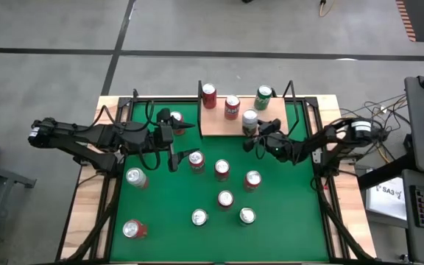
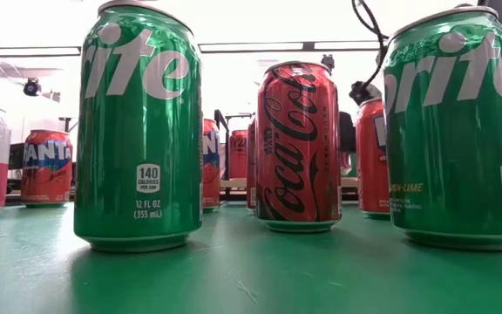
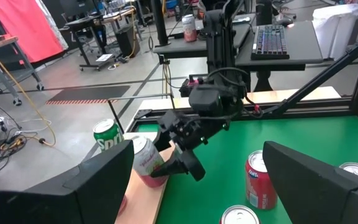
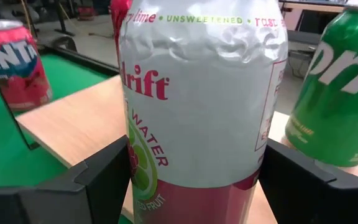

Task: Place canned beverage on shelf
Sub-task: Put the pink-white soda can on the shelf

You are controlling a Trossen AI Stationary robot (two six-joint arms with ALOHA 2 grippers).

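- Only the right wrist view shows the crinkled silver-and-pink can [image 4: 197, 106] filling the space between the right gripper's [image 1: 255, 138] dark fingers [image 4: 98, 171] — not yet gripped, standing on the shelf [image 1: 230, 121].
- Shelf: flat tan wood, black uprights; four cans on it in the high view.
- Left gripper [image 1: 185, 126] fingers wide, empty.

Up close in the low view, the left green can [image 2: 138, 126] reads "140 CALORIES PER CAN" and "12 FL OZ (355 mL)", with "rite" above it. The red can [image 2: 298, 146] has the Coca-Cola script, and an orange can [image 2: 46, 167] says Fanta. The silver can [image 4: 201, 106] on the right wrist camera reads "lime • UNSWEETENED", "drift" and "WATER". A white box [image 1: 390, 194] says "SA3"
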